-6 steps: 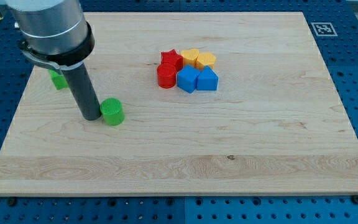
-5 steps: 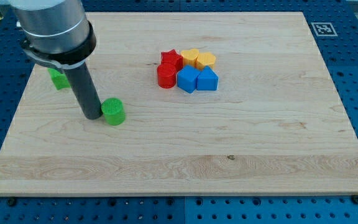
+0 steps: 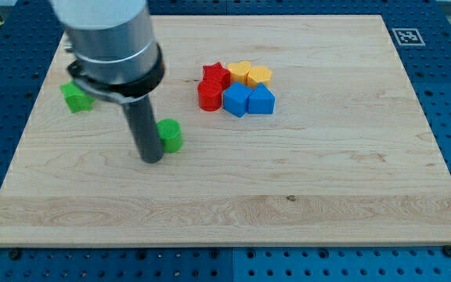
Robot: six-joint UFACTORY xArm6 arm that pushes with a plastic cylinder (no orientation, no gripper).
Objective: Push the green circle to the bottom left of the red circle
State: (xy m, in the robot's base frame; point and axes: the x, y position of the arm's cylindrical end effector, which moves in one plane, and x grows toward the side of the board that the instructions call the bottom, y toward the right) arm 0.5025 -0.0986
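The green circle (image 3: 170, 135) lies on the wooden board, left of and below the cluster of blocks. The red circle (image 3: 208, 96) sits at the cluster's lower left, with a red star (image 3: 216, 75) just above it. My tip (image 3: 153, 159) rests on the board right against the green circle's lower left side. The rod hides part of the green circle's left edge.
Two yellow blocks (image 3: 250, 74) and two blue blocks (image 3: 249, 99) are packed against the red ones. Another green block (image 3: 76, 96) sits near the board's left edge, partly behind the arm. A fiducial tag (image 3: 406, 36) marks the board's top right corner.
My tip has moved to the right and slightly down. The green circle has slid right and a little up, closer to the red circle.
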